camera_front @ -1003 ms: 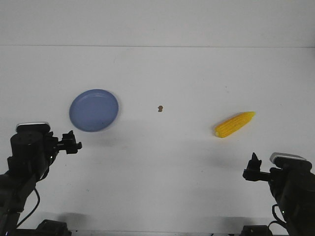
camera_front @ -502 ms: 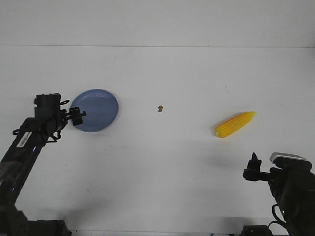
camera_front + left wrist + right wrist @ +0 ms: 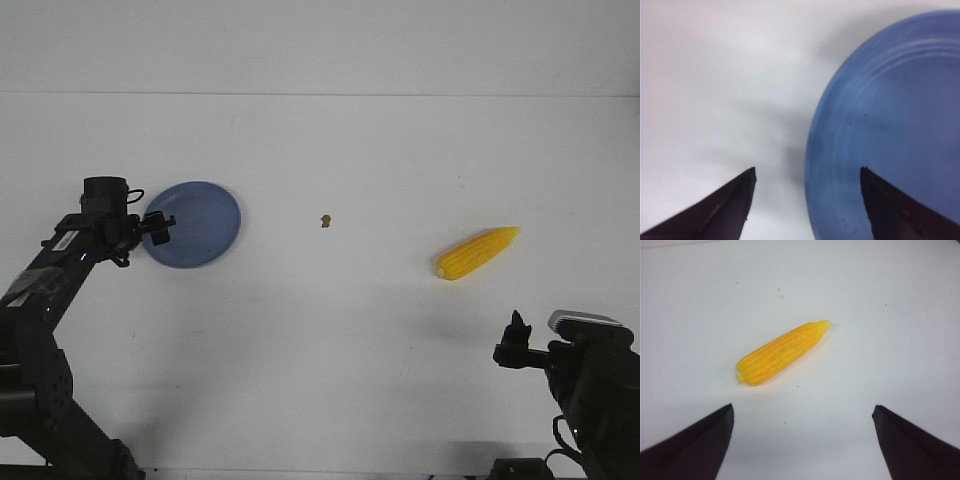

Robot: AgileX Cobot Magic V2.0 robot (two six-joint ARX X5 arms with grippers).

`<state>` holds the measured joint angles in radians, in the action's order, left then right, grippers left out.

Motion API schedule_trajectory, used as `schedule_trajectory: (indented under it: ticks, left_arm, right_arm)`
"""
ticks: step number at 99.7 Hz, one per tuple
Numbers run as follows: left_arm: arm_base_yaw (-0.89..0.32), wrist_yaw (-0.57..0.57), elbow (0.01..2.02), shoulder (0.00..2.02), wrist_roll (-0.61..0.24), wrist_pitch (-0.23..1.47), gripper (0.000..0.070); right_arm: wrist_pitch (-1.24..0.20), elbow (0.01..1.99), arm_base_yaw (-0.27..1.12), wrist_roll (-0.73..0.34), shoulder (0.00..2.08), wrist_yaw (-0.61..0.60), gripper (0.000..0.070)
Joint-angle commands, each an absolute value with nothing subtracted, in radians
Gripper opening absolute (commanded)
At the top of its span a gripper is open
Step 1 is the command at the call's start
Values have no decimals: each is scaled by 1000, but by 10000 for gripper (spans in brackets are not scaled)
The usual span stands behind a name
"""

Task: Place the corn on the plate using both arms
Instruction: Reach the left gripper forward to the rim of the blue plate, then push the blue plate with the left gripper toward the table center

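The blue plate (image 3: 193,223) lies on the white table at the left. My left gripper (image 3: 160,226) is open and empty at the plate's left rim; in the left wrist view one fingertip is over the plate (image 3: 890,130) and the other over bare table, so the left gripper (image 3: 807,172) straddles the rim. The yellow corn (image 3: 476,253) lies on the table at the right, tip pointing right and away. My right gripper (image 3: 514,347) is open and empty near the front right, short of the corn (image 3: 782,352); in its wrist view the right gripper (image 3: 802,410) has only table between the tips.
A tiny brown speck (image 3: 325,220) lies on the table between plate and corn. The table's far edge meets a white wall at the back.
My left arm has reached forward and away from the front left until its open gripper came to the plate's left rim. The right arm and the corn have not moved.
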<state>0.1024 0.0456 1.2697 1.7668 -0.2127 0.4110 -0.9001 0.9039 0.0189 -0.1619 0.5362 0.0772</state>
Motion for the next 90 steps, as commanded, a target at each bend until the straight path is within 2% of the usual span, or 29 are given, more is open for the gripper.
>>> schedule_trajectory:
  ticks: [1,11,15,29,39,64,90]
  left_arm:
    - [105,40,1288,1800,-223,409,424]
    - [105,40,1288,1808,-222,409,419]
    - [105,40,1288,1809,-223,407,397]
    - [105,36,1288,1809,-222,401,91]
    - [106,-2,1288,1809,-222,398,3]
    - [107,-125,1288,1789,-238,392,5]
    - [99,-381,1287,1640,-295,386,5]
  right_arm:
    - [-891,920,19,-160,536,75,588]
    - [-891,920,19,-160,536,76,587]
    - [-891,920,19,-160,536,76,588]
    - [-891,920,19,-160,536,77,587]
    - [-891,920,19,-160,536,78,588]
    - [-891,920,19,-160,536,78,587]
    - [-889,920,19,-161,536,78,587]
